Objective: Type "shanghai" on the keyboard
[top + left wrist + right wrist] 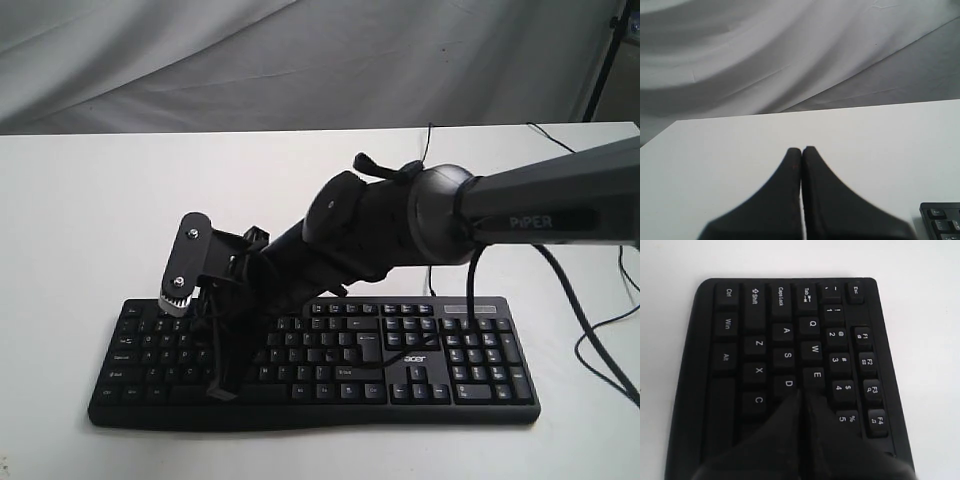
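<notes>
The black keyboard [330, 375] lies across the front of the white table [90, 220], its acer logo [415, 357] right of centre. My right arm reaches across from the right. Its gripper [222, 390] is shut with nothing in it and points down at the keyboard's left letter block. In the right wrist view the shut tips [802, 392] sit just beside the D key [788, 383] and the E key [816, 374], hiding the keys behind them. I cannot tell whether they touch a key. My left gripper [801, 149] is shut and empty above bare table, with a keyboard corner [942, 222] at the frame edge.
Black cables [590, 340] trail over the table at the right, and a thin cable [430, 140] runs off the back behind the arm. A grey cloth [300, 60] hangs behind the table. A dark stand leg [600, 65] is at the far right.
</notes>
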Robot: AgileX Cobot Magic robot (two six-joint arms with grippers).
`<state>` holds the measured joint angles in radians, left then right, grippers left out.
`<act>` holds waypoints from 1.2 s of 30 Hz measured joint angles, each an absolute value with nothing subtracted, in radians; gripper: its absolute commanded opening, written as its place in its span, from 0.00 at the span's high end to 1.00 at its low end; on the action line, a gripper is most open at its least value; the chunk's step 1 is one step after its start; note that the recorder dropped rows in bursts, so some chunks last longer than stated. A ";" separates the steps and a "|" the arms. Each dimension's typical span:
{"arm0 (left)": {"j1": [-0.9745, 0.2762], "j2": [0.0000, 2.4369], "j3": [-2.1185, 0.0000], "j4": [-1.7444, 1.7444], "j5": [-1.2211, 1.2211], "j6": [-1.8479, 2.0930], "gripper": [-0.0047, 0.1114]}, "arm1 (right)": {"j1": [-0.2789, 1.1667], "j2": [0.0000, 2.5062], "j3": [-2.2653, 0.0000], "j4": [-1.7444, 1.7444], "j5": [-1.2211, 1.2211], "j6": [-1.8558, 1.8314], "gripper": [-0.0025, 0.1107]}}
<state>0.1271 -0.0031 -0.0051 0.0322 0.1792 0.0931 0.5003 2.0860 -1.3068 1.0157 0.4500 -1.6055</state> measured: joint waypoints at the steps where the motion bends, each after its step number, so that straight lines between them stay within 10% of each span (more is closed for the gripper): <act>1: 0.127 -0.003 -0.005 0.032 0.179 0.093 0.95 | 0.506 2.088 -1.307 1.017 0.440 -1.605 0.98; 36: 0.127 -0.003 -0.005 0.032 0.179 0.093 0.95 | 0.606 2.260 -1.578 0.748 0.472 -1.237 0.98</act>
<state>0.1271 -0.0031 -0.0051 0.0322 0.1792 0.0931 0.6064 2.2599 -1.5777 0.7478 0.4719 -1.2373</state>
